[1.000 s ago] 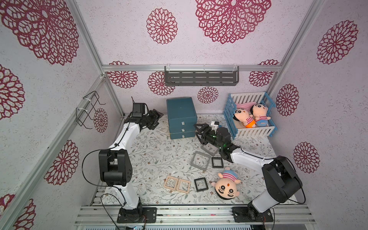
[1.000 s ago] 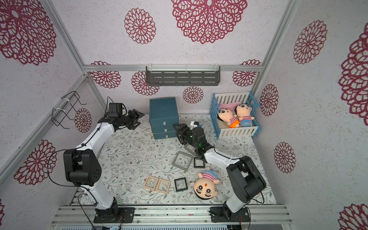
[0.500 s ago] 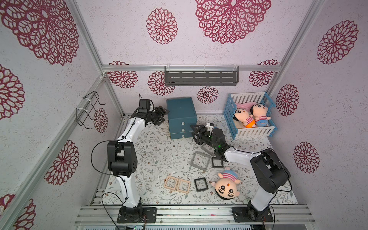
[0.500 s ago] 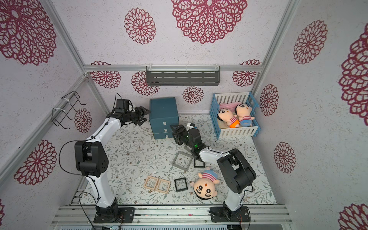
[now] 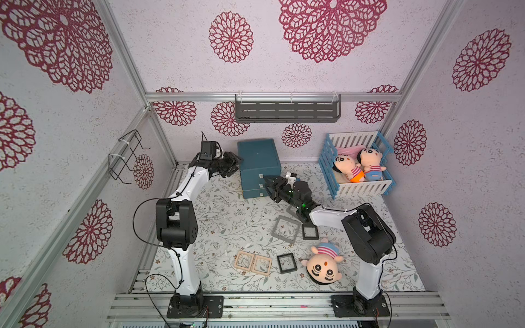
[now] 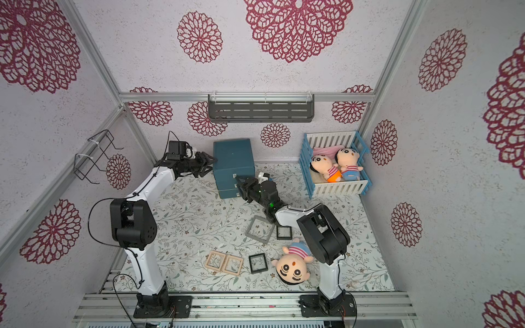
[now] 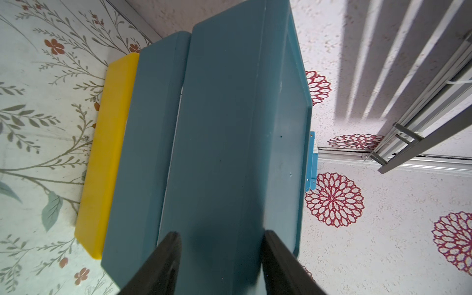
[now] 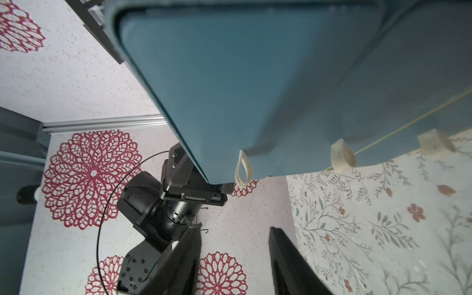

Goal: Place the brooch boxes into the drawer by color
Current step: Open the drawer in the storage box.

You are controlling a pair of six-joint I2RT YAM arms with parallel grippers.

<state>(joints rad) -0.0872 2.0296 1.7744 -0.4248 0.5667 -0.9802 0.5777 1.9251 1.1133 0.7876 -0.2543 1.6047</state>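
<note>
The teal drawer cabinet (image 5: 258, 159) stands at the back of the table. My left gripper (image 5: 237, 164) is at its left side, jaws apart, with the flat side (image 7: 219, 153) between the fingertips (image 7: 171, 252). My right gripper (image 5: 268, 186) is open and empty in front of the drawer fronts, close to the top white loop handle (image 8: 244, 167). The brooch boxes lie on the table: a grey one (image 5: 286, 229), another grey one (image 5: 292, 210) partly under my right arm, two black (image 5: 309, 232) (image 5: 287, 263), and two wooden ones (image 5: 244, 260) (image 5: 262, 265) side by side.
A blue-and-white crib (image 5: 360, 188) with two dolls stands at the back right. A third doll (image 5: 324, 265) lies near the front, by my right arm's base. A yellow slab (image 7: 102, 153) lies under the cabinet. A grey shelf (image 5: 287, 109) hangs on the back wall.
My left gripper has swung right, up to the cabinet's side. My right gripper has moved left to the drawer fronts. Both pairs of jaws have narrowed.
</note>
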